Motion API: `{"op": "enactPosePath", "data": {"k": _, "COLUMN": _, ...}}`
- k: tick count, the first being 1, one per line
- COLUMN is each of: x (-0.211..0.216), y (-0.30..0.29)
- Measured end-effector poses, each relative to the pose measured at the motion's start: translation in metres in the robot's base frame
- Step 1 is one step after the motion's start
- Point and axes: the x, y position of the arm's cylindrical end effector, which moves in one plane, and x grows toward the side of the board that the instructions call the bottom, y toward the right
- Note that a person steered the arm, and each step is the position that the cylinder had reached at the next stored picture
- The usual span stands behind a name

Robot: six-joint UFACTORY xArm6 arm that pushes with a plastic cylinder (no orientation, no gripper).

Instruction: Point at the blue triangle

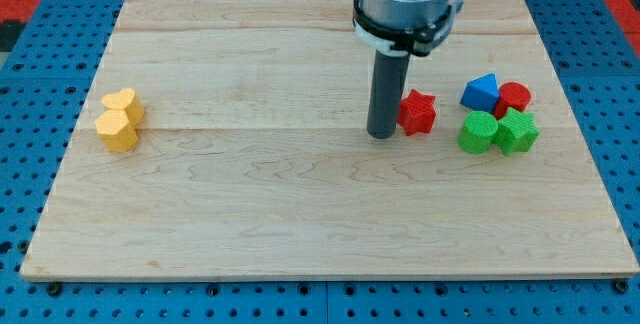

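Observation:
The blue triangle (480,91) lies at the view's right on the wooden board, touching a red round block (515,96) on its right. My tip (381,134) rests on the board left of the blue triangle. A red star block (417,112) sits right next to my tip, between it and the blue triangle.
Two green blocks (478,131) (517,130) sit just below the blue triangle and the red round block. A yellow heart block (122,104) and a yellow hexagon block (117,130) sit together at the view's left. The board's right edge (580,114) is near the cluster.

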Motion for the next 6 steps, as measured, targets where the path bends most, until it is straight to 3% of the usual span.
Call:
{"op": "enactPosePath", "data": {"k": 2, "x": -0.014, "y": 0.063}}
{"op": "enactPosePath", "data": {"k": 3, "x": -0.024, "y": 0.072}}
{"op": "enactPosePath", "data": {"k": 4, "x": -0.043, "y": 0.042}}
{"op": "enactPosePath", "data": {"k": 5, "x": -0.084, "y": 0.033}}
{"op": "enactPosePath", "data": {"k": 6, "x": -0.096, "y": 0.082}}
